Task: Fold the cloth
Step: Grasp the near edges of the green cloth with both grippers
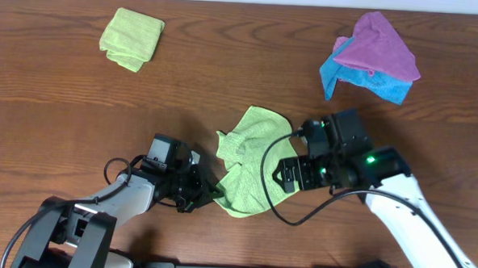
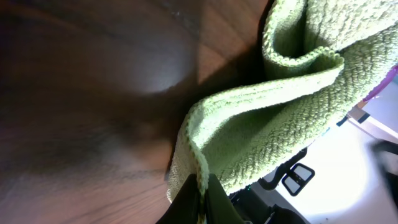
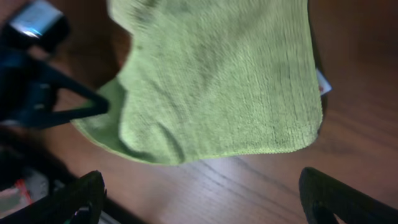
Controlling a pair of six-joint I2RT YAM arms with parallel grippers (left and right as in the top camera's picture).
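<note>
- The wooden table spans the whole overhead view, and everything lies on it
- The cloth is lime-green and lies crumpled near the table's middle, between my two arms; its near part is rumpled into folds and one flap curls over itself in the left wrist view
- The purple cloth sits bunched at the far right, well apart from my cloth, and rests on top of the blue cloth, which shows beneath it on its near and left sides
- A small thick lime-green pad lies at the far left, well apart from both my grippers
- My right gripper hangs at the cloth's right edge with its jaws spread wide; in the right wrist view the two fingers frame bare wood, the cloth's hem lies just ahead of them, and nothing is between them
- My left gripper is at the cloth's near-left corner, jaws pressed together on the stitched edge; in the left wrist view the hem runs straight down into the closed fingers
- A small white tag pokes out from the cloth's right edge, seen in the right wrist view
</note>
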